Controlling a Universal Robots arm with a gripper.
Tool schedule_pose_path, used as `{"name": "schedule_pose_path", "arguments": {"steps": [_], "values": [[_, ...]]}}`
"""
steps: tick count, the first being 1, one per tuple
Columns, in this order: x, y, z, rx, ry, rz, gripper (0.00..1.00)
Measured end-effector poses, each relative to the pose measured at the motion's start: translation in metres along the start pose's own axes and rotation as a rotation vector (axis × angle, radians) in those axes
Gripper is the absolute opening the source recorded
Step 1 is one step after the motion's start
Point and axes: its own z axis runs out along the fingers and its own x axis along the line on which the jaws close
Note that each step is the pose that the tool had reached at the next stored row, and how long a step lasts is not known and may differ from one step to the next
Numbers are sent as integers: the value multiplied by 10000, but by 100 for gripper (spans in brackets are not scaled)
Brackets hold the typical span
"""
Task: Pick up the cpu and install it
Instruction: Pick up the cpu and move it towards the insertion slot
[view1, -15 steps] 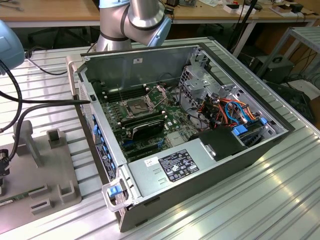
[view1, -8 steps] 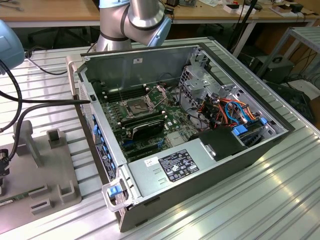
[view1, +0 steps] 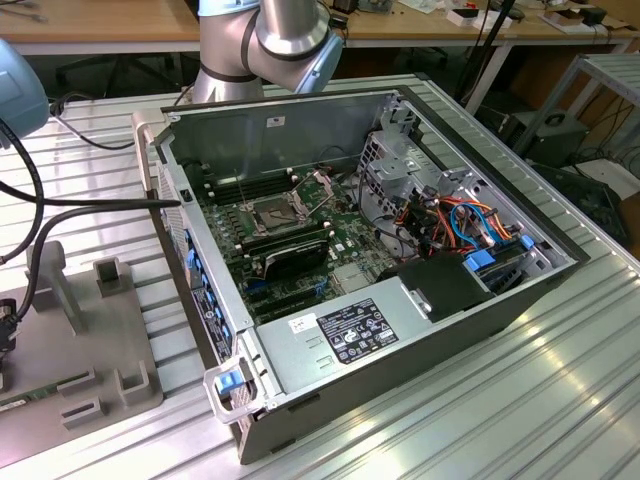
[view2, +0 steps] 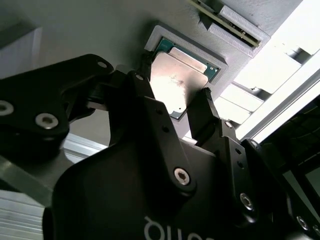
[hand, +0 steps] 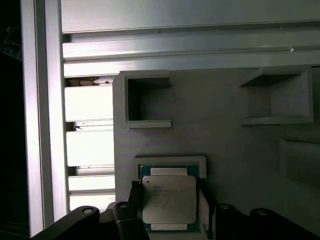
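Observation:
The cpu (hand: 169, 199) (view2: 177, 82), a small square chip with a grey metal face on a green base, lies flat in the shallow recess of a grey holder plate (hand: 225, 125) (view2: 161, 31). My gripper (hand: 170, 192) (view2: 174, 84) hangs straight over it. Its two black fingers (view2: 206, 102) stand against opposite edges of the chip and look shut on it. In the exterior view the holder plate (view1: 100, 330) lies at the left, beside the open computer case (view1: 420, 300). The metal-framed socket (view1: 272, 212) on the green board inside the case stands with its frame raised.
The arm's base joints (view1: 270, 40) rise behind the case. Inside the case are black memory sticks (view1: 285, 255), coloured cables (view1: 455, 220) and a power supply (view1: 350, 335). The plate carries raised grey pockets (hand: 145, 100) and a long board in a slot (view2: 220, 20). Black cables (view1: 40, 200) cross the ribbed table.

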Motion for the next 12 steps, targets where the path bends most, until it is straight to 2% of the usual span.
{"name": "schedule_pose_path", "arguments": {"steps": [11,12], "values": [[0,0,-7,0,0,0,55],[0,0,-7,0,0,0,61]]}}
